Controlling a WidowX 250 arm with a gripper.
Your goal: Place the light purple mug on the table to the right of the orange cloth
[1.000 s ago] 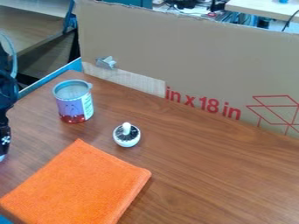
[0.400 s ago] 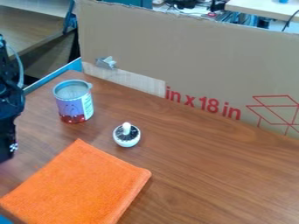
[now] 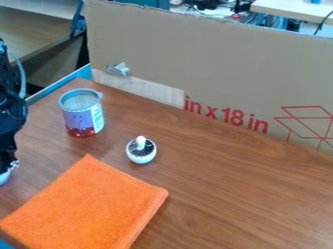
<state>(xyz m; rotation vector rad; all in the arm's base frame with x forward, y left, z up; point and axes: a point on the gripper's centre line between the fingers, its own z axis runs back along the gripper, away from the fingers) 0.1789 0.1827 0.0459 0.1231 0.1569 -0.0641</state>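
On the near table point(image 3: 240, 194) lies an orange cloth point(image 3: 88, 206). Beside it, at the left edge, hangs the gripper point(image 3: 8, 164), a pale thing point(image 3: 4, 177) below; whether gripped, I cannot tell. Beyond stand a knobbed white ball point(image 3: 141, 154), a tin point(image 3: 82, 115), then cardboard point(image 3: 214, 68).

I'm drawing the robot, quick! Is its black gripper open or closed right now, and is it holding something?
Black robot gripper: can't tell if it's open, closed or holding the small pale thing at its lower end.
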